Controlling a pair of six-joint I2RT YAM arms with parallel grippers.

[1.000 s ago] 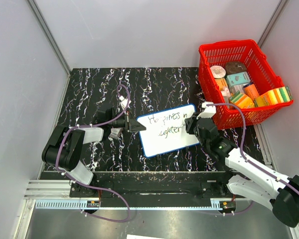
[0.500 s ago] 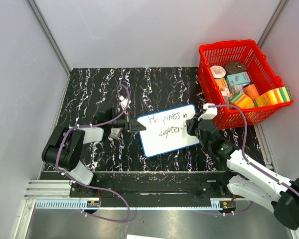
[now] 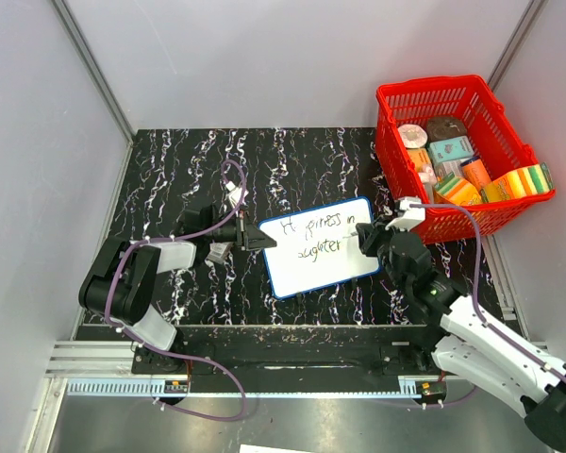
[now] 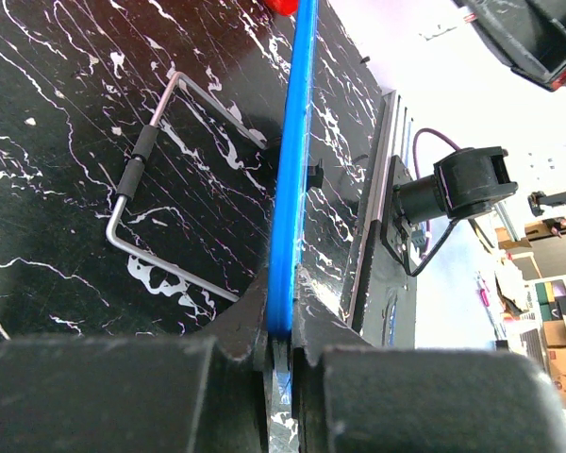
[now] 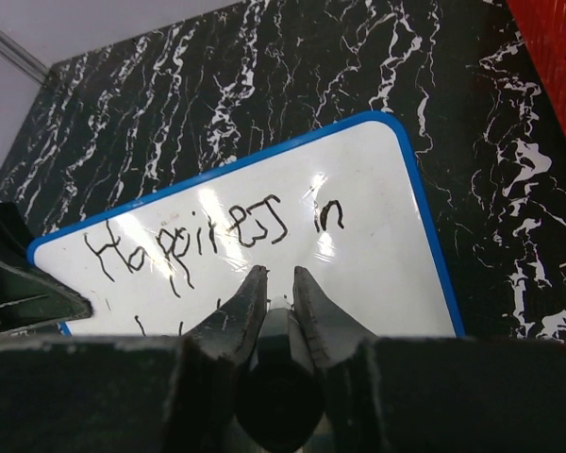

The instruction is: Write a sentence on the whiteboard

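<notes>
Two handwritten lines [image 3: 313,226] cross the whiteboard [image 3: 307,269], starting "Happiness in".

Left arm: elbow folded low, forearm lying rightward. Left claw [image 3: 254,237] clamped tight on the whiteboard [image 3: 332,271] rim. Right arm: folded at the elbow, forearm reaching diagonally leftward. Right claw [image 3: 364,242] closed round a dark marker [image 5: 281,377].

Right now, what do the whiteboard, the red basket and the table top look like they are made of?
Whiteboard: glossy white coated face, shown by glare patches; its blue rim looks like plastic. Basket: probably moulded red plastic, judging by its uniform lattice walls. Table: black with a white-veined marble pattern; stone or printed laminate, I cannot tell.
</notes>
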